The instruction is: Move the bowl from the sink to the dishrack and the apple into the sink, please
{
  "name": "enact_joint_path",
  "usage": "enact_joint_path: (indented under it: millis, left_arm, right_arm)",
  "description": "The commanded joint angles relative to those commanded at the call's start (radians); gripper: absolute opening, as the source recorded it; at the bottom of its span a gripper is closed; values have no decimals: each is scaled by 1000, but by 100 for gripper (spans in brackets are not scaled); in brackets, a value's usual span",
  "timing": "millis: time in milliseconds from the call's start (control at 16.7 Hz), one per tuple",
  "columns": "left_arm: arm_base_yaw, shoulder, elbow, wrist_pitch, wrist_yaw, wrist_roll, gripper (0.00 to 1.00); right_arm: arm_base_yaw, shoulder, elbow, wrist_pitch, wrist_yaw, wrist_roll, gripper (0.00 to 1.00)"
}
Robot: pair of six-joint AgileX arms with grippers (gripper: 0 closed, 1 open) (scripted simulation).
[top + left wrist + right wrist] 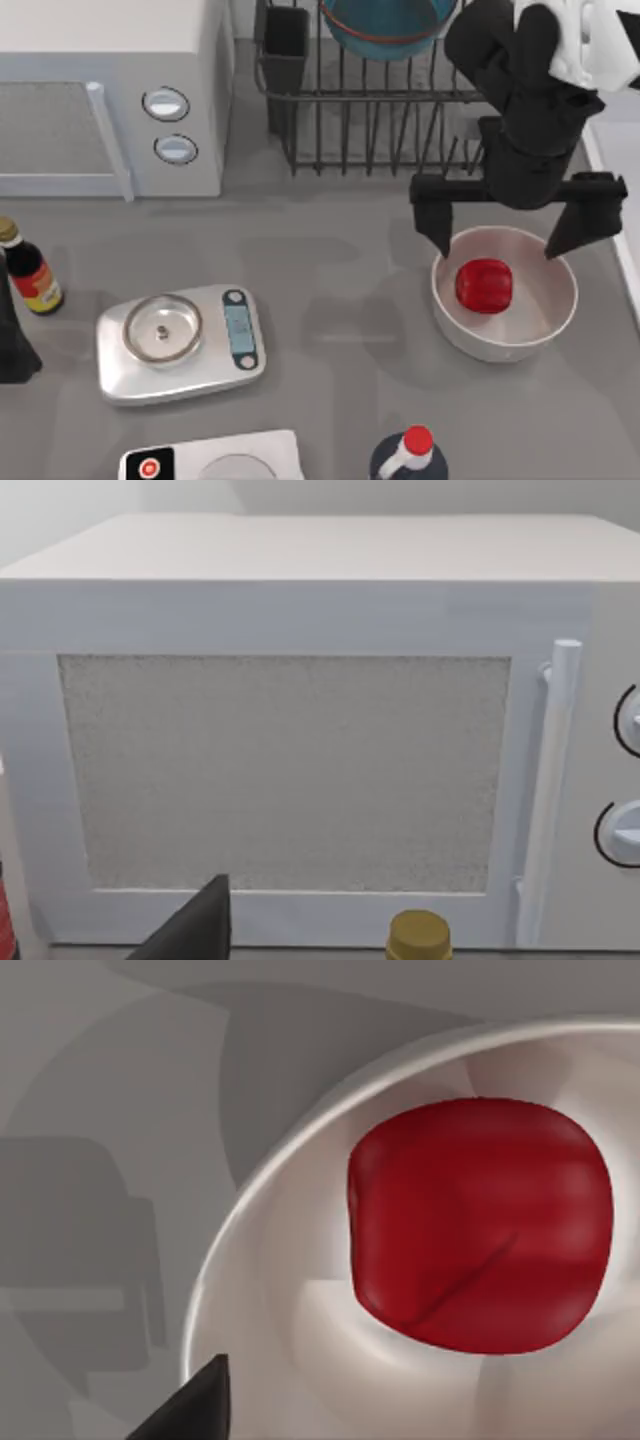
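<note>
From the top view, our right gripper (497, 243) hangs over the white bowl (505, 345) on the table's right side, fingers spread wide so the tips sit about over opposite sides of its rim. The apple (484, 285) lies inside that bowl, between and below the two fingertips, not touched by either. The teal-blue bowl (388, 28) is up in the dishrack (370, 120), cut off by the frame's top edge and partly hidden behind our arm. Only a pale strip of the sink (618, 190) peeks in at the far right. Our left arm (12, 330) is parked at the left edge, fingers can't be made out.

Left wrist view: the microwave (300, 750) door, plus one dark fingertip (195, 930) and a bottle cap (418, 937) cut off by the frame's edge.

Right wrist view: the apple (480, 1225) in the white bowl (260, 1290), one fingertip (195, 1410) overlapping the rim, apart from the apple.
</note>
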Motion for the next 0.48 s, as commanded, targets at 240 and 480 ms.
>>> enact_joint_path:
  millis: [240,480]
  left_arm:
    - [0,0,0,0,0,0,100]
    - [0,0,0,0,0,0,100]
  right_arm:
    - [-6,14,-35,40,-2,0,100]
    - [-2,78,-141,222,1,1,100]
